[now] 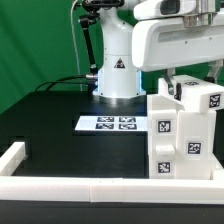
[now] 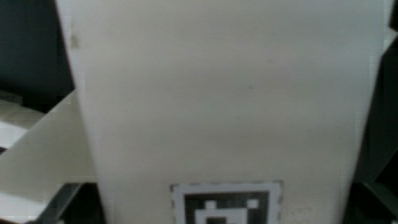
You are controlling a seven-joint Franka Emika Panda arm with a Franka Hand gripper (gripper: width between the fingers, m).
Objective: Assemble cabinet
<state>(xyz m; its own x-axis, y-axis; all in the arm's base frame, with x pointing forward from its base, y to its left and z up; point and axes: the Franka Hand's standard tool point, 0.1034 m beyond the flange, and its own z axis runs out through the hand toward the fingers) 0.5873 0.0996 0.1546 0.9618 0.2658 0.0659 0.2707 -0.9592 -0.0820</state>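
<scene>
The cabinet [image 1: 185, 130] is a white box-shaped body with tagged blocks fitted in. It stands upright on the black table at the exterior view's right. My gripper [image 1: 183, 86] is at its top, with the dark fingers down around the upper part. In the wrist view a broad white face of the cabinet [image 2: 222, 100] fills the picture, with a black-and-white tag [image 2: 228, 205] near my gripper [image 2: 222, 212]. A dark finger [image 2: 61, 201] shows at each side edge of that face, so the gripper is shut on it.
The marker board [image 1: 112, 124] lies flat in the middle of the table. The long low white border rail [image 1: 90, 188] runs along the front and turns up the exterior view's left side. The arm's white base [image 1: 116, 75] stands behind the marker board.
</scene>
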